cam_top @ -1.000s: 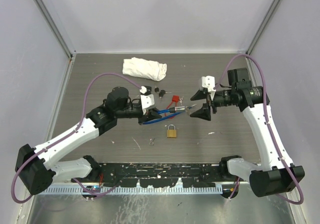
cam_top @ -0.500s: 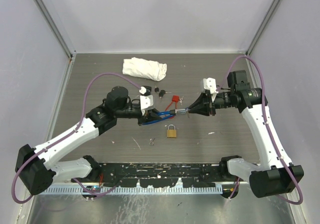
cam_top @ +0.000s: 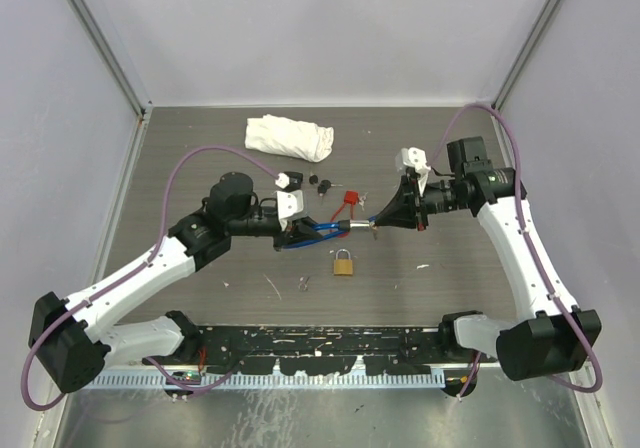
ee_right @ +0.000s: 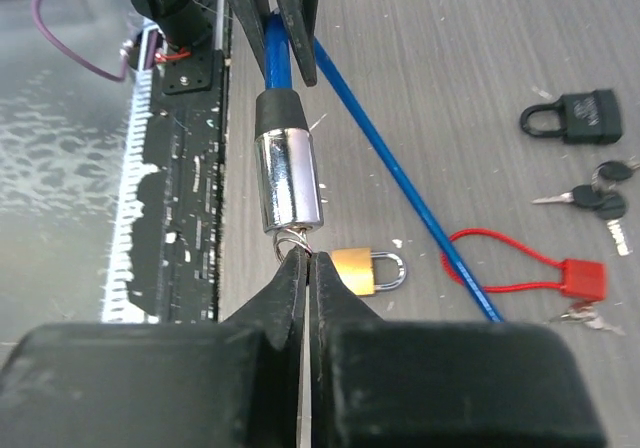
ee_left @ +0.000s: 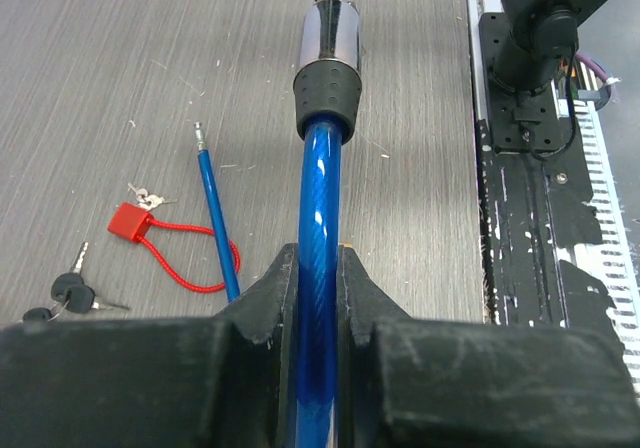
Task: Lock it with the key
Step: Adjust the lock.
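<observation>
Your blue cable lock [cam_top: 330,226] sits mid-frame in the top view, lying left to right, chrome barrel [ee_right: 290,183] toward the right. Your left gripper [ee_left: 318,263] is clamped on the cable; your right gripper [ee_right: 305,265] has its jaws pressed together on the key ring [ee_right: 291,240] at the barrel's tip

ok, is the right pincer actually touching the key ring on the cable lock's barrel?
Touching. The right wrist view shows the right pincer shut, its tips pinching the key ring that hangs from the chrome lock barrel.
</observation>
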You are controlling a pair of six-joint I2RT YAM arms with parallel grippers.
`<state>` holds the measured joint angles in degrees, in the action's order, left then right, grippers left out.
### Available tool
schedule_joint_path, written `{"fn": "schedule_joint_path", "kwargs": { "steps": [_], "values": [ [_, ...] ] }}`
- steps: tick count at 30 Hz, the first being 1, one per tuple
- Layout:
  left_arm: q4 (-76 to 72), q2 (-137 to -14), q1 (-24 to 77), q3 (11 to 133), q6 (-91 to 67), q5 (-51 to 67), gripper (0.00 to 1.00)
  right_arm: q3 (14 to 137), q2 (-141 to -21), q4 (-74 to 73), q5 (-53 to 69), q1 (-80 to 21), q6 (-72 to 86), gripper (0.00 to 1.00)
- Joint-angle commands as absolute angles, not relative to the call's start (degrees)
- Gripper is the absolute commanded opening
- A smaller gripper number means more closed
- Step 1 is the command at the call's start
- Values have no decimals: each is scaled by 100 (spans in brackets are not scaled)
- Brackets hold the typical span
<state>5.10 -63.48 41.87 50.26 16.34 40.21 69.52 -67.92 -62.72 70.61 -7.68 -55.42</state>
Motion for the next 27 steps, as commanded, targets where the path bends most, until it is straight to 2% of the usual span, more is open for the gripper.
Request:
{"fn": "schedule_joint_path", "kwargs": {
  "steps": [1,9,10,12,14,17,19,22,25,26,27],
  "values": [
    [387,-6149,4160,5246,1848,4059,0,7176,-7013,-6224,7146,-738,-4522,1],
    [788,-6141,4164,5309,2307,3650,0,7585,-7979,-6916,6924,-732,-3020,3],
    [817,-6131,4158,5305,2331,3632,0,7633,-8126,-7120,6970,-723,-3069,11],
    [835,-6119,4160,5281,2312,3630,0,7827,-8299,-7677,7026,-639,-3637,36],
    [823,-6103,4158,5255,2240,3605,0,7959,-8292,-7884,7060,-452,-4017,51],
    [718,-6059,4141,5179,2070,3573,0,8006,-8087,-7941,7238,-91,-4516,61],
    [588,-6035,4139,5140,1879,3580,0,7864,-7877,-7891,7336,33,-4996,64],
    [299,-5987,4125,5058,1441,3676,0,7233,-7410,-7877,7748,44,-6406,74],
    [-4,-5983,4124,4990,1003,3838,0,6290,-6854,-8281,8403,44,-9045,92],
    [-107,-5977,4129,4966,867,3864,0,6055,-6705,-8194,8591,37,-9413,98],
    [-206,-5972,4126,4926,759,3903,0,5913,-6574,-7819,8725,10,-9251,100]
  ]
}}
